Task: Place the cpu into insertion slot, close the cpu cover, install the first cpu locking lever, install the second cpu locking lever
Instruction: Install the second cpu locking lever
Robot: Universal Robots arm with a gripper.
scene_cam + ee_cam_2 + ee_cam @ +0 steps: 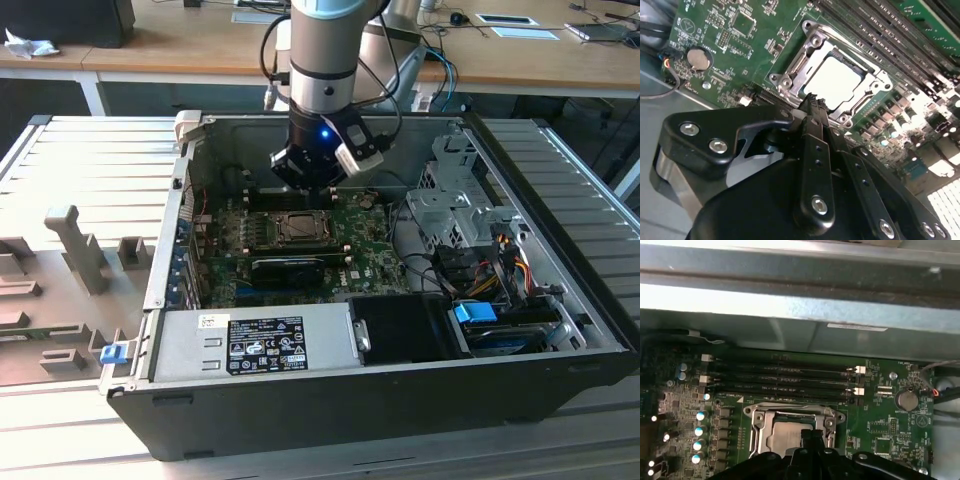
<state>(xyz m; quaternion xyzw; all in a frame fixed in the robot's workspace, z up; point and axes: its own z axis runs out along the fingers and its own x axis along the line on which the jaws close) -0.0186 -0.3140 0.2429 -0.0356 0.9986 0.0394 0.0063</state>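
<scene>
Though the cpu [840,80] already lies pale and flat inside the insertion slot [790,82], the work around it looks unfinished. Going left to right across the exterior view: a ribbed grey work table [60,180] with moulded fixtures, then the open computer case [330,420] with its green motherboard [225,280], then a silver drive cage [455,215] and a tangle of coloured cables [500,255]. The gripper [308,178] hangs just above the far edge of the socket (its black fingers [812,150] drawn together into one narrow blade, clamped on nothing I can make out).

In both wrist views the cpu cover [757,427] appears as a bright steel frame around the chip, its window showing the matte silver-grey lid — so I judge it lowered or nearly so. Whether either locking lever is hooked I cannot tell.

The risks, as I judge them:
- The fingertip sits near the frame's edge; pressing off-centre could skid it across smooth metal onto the chip.
- An unseated chip under a forced cover would bend socket pins.
- The long black memory slots [785,377] lie just beside the socket — a wide sweep could clip their white latches.

Everything here is hard and thin: stamped steel, brittle fibreglass board, small round capacitors.
</scene>
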